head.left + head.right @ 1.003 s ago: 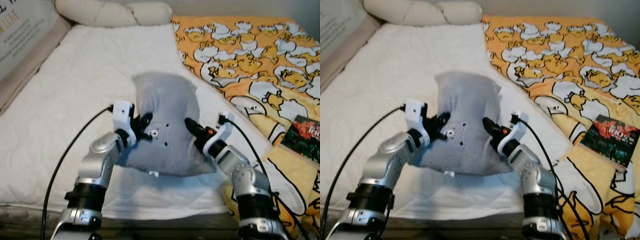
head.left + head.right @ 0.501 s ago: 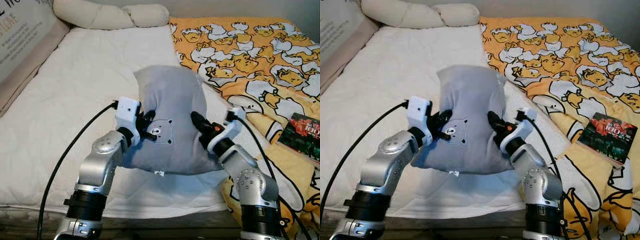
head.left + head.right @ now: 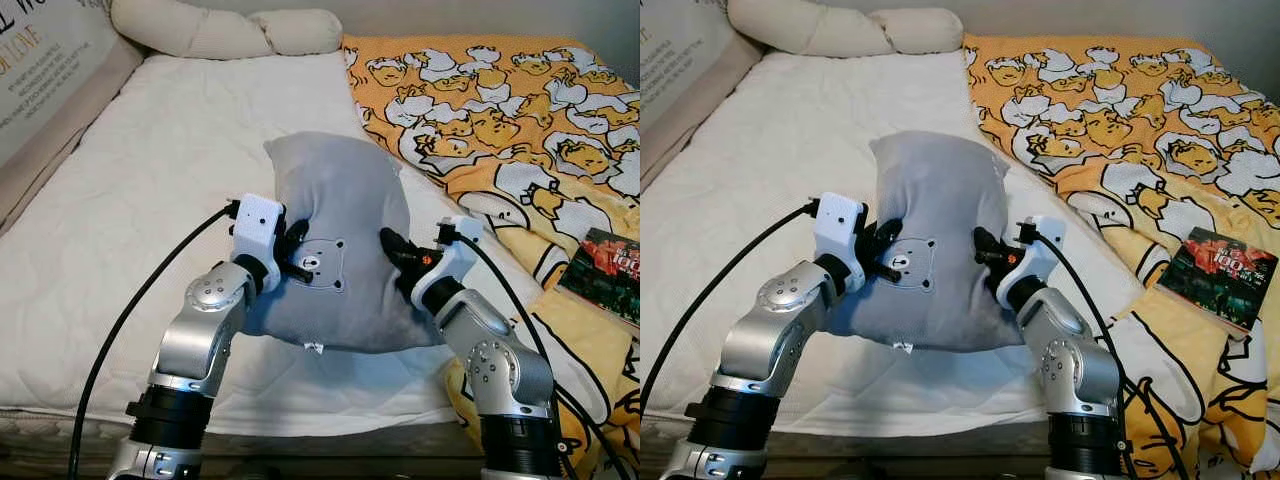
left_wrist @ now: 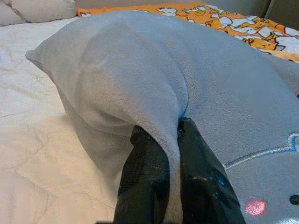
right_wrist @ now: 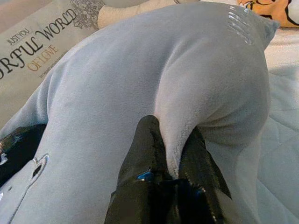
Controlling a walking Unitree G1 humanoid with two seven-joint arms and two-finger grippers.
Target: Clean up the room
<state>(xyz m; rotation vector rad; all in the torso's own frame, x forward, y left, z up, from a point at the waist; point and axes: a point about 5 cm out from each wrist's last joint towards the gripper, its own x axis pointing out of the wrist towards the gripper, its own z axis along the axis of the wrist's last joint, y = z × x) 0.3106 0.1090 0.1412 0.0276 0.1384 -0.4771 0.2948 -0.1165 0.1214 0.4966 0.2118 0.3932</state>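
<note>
Grey pillow (image 3: 335,255) with a bear patch, held up over the near middle of the bed (image 3: 150,200). Left pincer (image 3: 292,262) pinches a fold on its left side, right pincer (image 3: 392,252) clamps a fold on its right, likely so the soft cushion keeps its shape for carrying. White mattress left and far is open room; cream bolster (image 3: 225,30) at the far edge. Yellow duck blanket (image 3: 500,110) crowds the right, book (image 3: 605,275) lying on it.
</note>
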